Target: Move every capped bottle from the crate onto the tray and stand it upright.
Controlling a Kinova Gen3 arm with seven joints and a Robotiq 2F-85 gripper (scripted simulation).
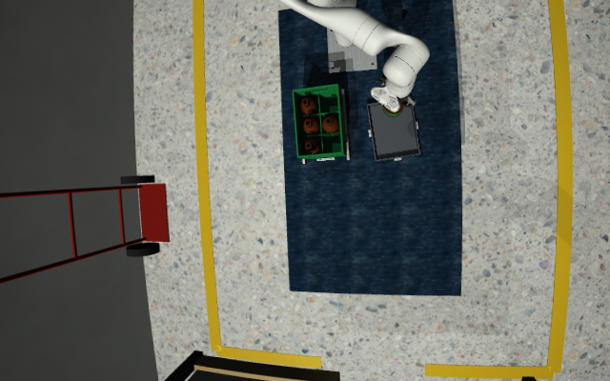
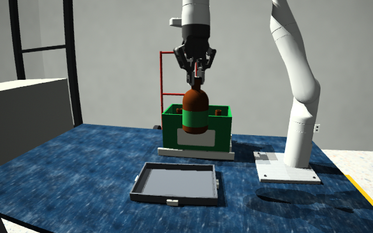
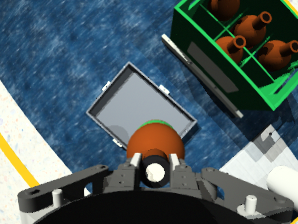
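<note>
My gripper (image 2: 195,80) (image 3: 155,163) is shut on the neck of a brown bottle (image 2: 195,100) (image 3: 155,141) with a green label and a white cap (image 3: 155,173). The bottle hangs upright, well above table height. Seen from above, it is over the robot-side end of the grey tray (image 1: 394,138) (image 2: 180,182) (image 3: 135,95). No bottle stands on the tray. The green crate (image 1: 320,88) (image 2: 225,131) holds several brown bottles (image 1: 330,124) (image 3: 250,30), whose necks look open, without white caps. Two compartments on its tray side are empty.
A pale rail (image 2: 195,154) (image 3: 200,75) runs beside the crate on the tray side. The arm's base plate (image 1: 353,59) (image 2: 288,177) is fixed on the blue table (image 1: 372,229) behind both. A red hand truck (image 1: 153,214) stands on the floor beyond the crate.
</note>
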